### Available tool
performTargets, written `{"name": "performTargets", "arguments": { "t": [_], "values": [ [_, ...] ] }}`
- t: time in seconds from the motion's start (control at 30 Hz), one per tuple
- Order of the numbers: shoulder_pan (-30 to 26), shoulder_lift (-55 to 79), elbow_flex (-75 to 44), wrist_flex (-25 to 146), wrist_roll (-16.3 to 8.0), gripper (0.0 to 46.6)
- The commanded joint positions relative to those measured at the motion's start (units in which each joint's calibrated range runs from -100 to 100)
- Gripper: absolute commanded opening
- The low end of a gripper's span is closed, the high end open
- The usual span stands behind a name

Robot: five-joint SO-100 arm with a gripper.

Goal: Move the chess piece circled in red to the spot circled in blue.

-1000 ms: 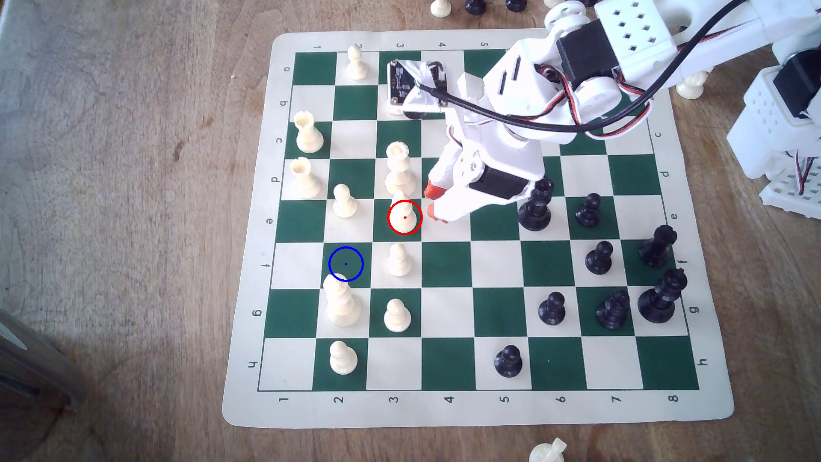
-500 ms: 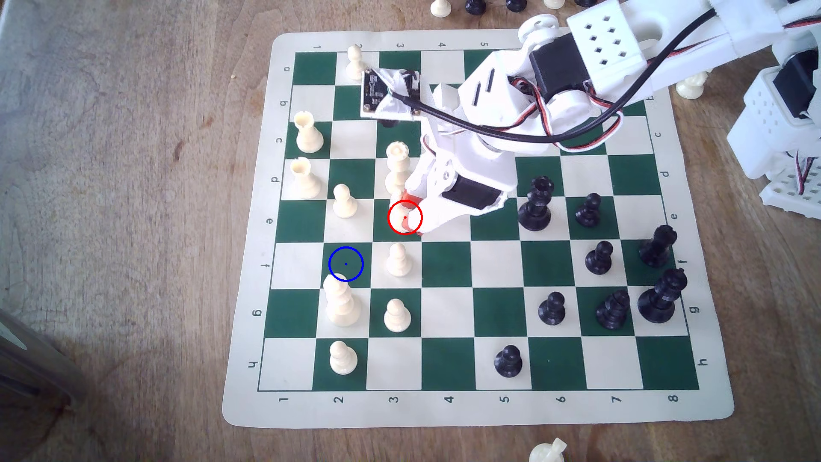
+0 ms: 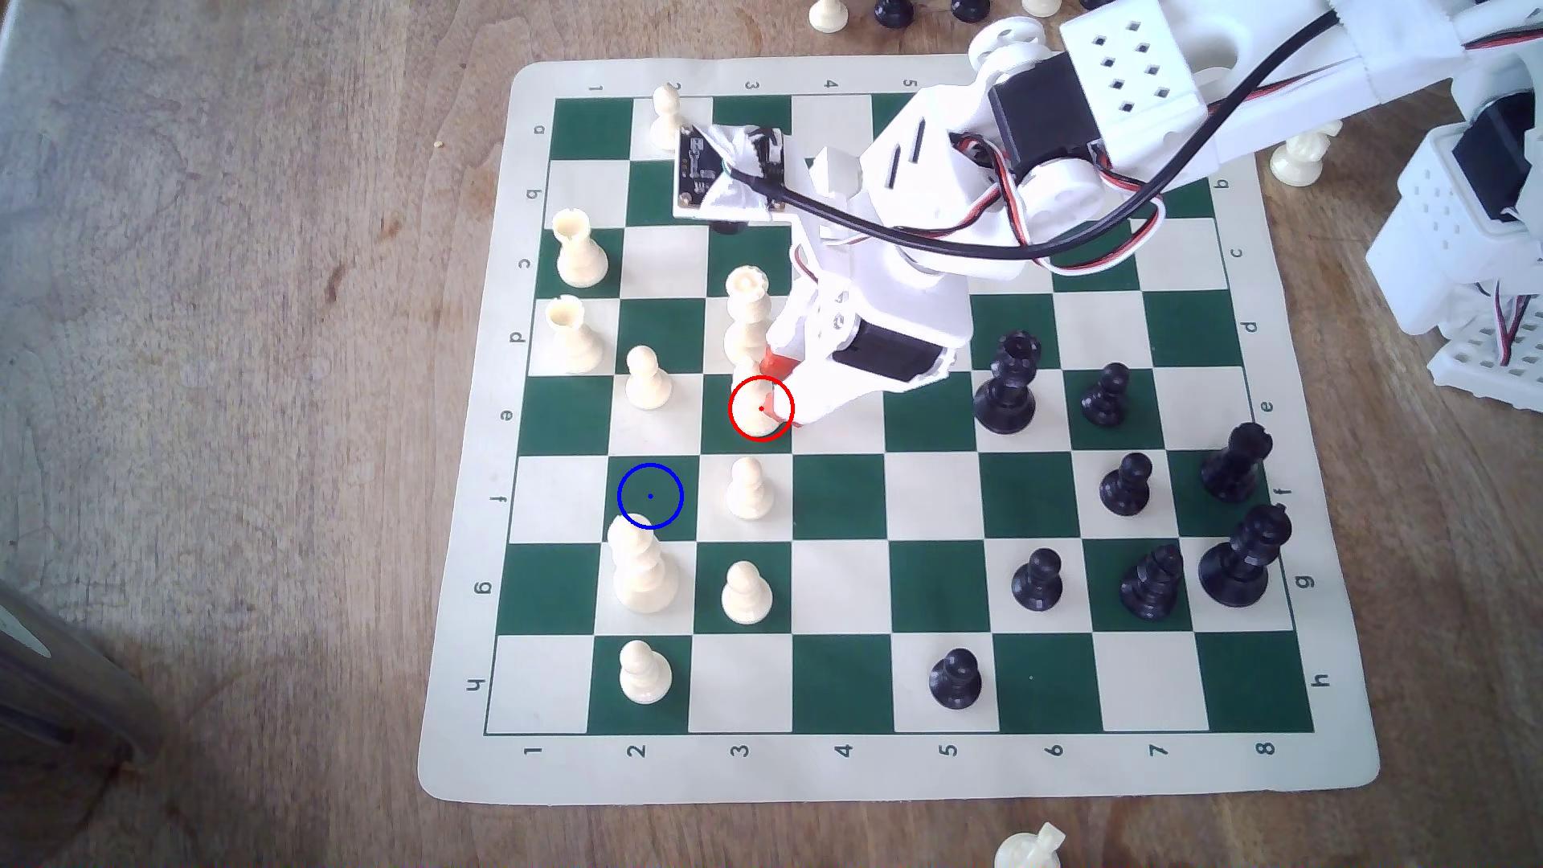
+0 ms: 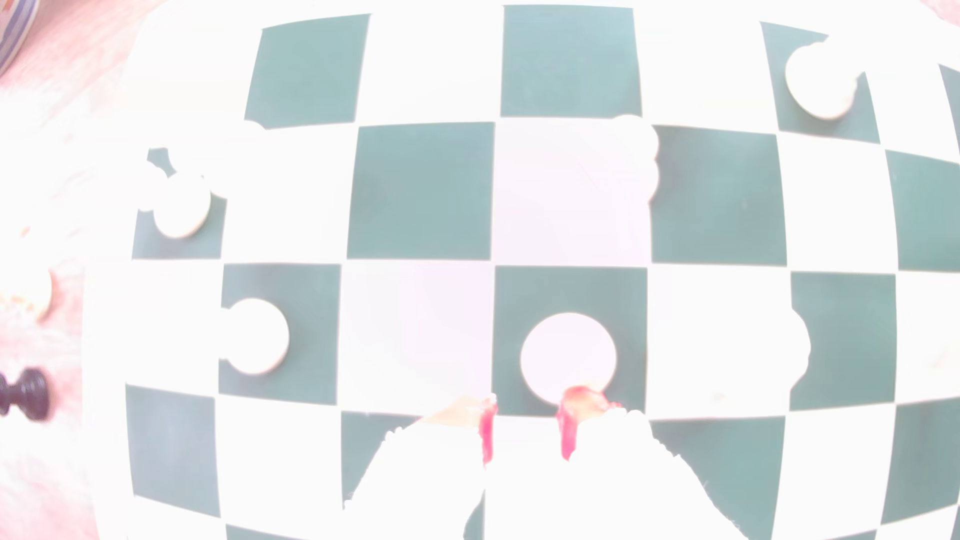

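On my green-and-cream board (image 3: 839,768), cream pieces stand at the exterior view's left, a tall crowned one (image 3: 746,321) among them; black pieces (image 3: 1006,384) cluster right, strays (image 3: 1029,847) on the wooden table (image 3: 250,334).

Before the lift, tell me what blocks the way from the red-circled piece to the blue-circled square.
Nothing stands on the diagonal between the red-circled piece and the blue-circled square. Two neighbours flank that path closely: a cream pawn below the piece in the exterior view and a tall cream piece touching the blue ring's lower edge.

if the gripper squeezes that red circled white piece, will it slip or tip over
The red-circled piece tapers smoothly upward, so the gripper's orange pads could slide upward. Its wide round base probably resists tipping. It looks rigid and light.
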Motion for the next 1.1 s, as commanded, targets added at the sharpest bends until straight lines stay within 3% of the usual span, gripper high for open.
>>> {"name": "performTargets", "arguments": {
  "t": [0.0,0.57,0.73,1.07],
  "values": [
    [0.2,-3.5,-4.7,1.4,0.4,6.6],
    [1.5,-1.4,-3.7,-3.7,0.7,10.6],
    [1.8,-1.3,-3.5,-2.7,1.8,7.2],
    [1.7,-2.5,-2.9,0.3,2.3,5.3]
  ]
}}
